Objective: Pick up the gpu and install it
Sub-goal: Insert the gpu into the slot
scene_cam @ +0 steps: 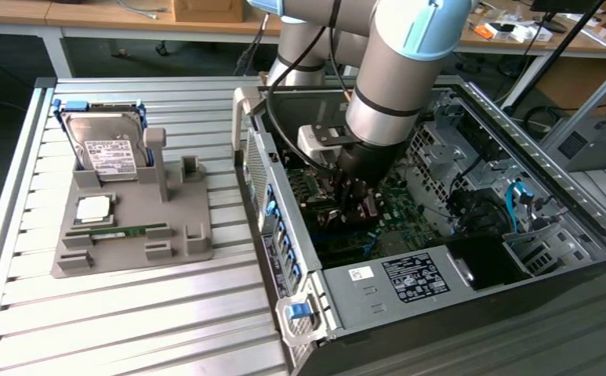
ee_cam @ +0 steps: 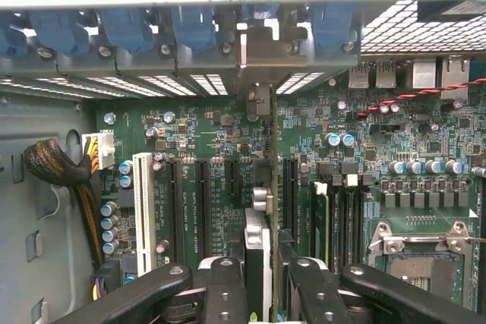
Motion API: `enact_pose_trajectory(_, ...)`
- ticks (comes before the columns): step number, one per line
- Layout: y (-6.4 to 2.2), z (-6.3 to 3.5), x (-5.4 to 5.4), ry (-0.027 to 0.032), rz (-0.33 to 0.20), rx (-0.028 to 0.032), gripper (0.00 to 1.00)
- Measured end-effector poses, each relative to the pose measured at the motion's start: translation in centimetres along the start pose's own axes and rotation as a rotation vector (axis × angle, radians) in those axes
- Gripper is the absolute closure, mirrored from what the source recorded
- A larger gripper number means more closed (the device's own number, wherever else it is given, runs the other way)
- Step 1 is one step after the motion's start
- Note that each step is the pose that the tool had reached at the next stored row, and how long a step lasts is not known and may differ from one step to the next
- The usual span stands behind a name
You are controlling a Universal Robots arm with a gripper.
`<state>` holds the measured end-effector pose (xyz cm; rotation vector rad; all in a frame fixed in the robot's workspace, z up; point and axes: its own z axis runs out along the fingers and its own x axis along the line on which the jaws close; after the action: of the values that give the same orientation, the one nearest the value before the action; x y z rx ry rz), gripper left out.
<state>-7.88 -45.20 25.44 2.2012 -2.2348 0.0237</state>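
My gripper [ee_cam: 266, 297] is down inside the open computer case [scene_cam: 313, 313], over the motherboard [ee_cam: 205, 134]. It is shut on the gpu [ee_cam: 258, 252], which I see edge-on as a thin card standing upright between the black fingers [ee_cam: 225, 286]. The card runs from the fingers to the case's rear wall, where its silver bracket [ee_cam: 262, 51] meets the row of blue latches. It stands in line with the black expansion slots [ee_cam: 289, 195]; I cannot tell whether its edge sits in one. In the exterior view the gripper [scene_cam: 352, 205] is low in the case, under the arm's wrist.
A grey holder [scene_cam: 136, 227] on the slatted table at the exterior view's left carries a hard drive [scene_cam: 109, 153], a processor [scene_cam: 93, 207] and a memory stick [scene_cam: 121, 233]. Near the gripper are a white slot [ee_cam: 142, 202], a cable bundle [ee_cam: 53, 165] and the processor socket [ee_cam: 418, 244].
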Motion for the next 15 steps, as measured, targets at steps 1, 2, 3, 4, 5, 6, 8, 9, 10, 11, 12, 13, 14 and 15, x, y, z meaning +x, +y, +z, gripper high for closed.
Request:
enact_pose_trajectory(1,0.0,0.01,0.0,-0.0002,0.0,0.0,0.73)
enact_pose_trajectory(2,0.0,0.01,0.0,0.0002,0.0,0.0001,0.73)
enact_pose_trajectory(3,0.0,-0.01,0.0,0.001,0.0,0.0002,0.73)
enact_pose_trajectory(4,-0.01,-0.03,-0.01,0.0016,0.0,0.0004,0.73)
enact_pose_trajectory(5,-0.01,-0.07,-0.01,0.0024,0.0,0.0006,0.73)
enact_pose_trajectory(6,-0.01,-0.09,-0.01,0.0038,0.0,0.0006,0.73)
enact_pose_trajectory(8,0.0,-0.13,-0.02,0.0098,0.0,0.0004,0.73)
enact_pose_trajectory(9,0.0,-0.12,-0.05,0.0124,0.0,0.0004,0.73)
enact_pose_trajectory(10,0.0,-0.13,-0.09,0.0148,0.0,0.0005,0.73)
enact_pose_trajectory(11,0.0,-0.13,-0.12,0.0173,0.0,0.0005,0.73)
enact_pose_trajectory(12,0.0,-0.14,-0.19,0.0215,0.0,0.0005,0.73)
enact_pose_trajectory(13,0.0,-0.14,-0.25,0.0244,0.0,0.0006,0.73)
enact_pose_trajectory(14,0.0,-0.14,-0.3,0.0254,0.0,0.0005,0.73)
enact_pose_trajectory(15,-0.01,-0.15,-0.35,0.0255,0.0,0.0005,0.73)
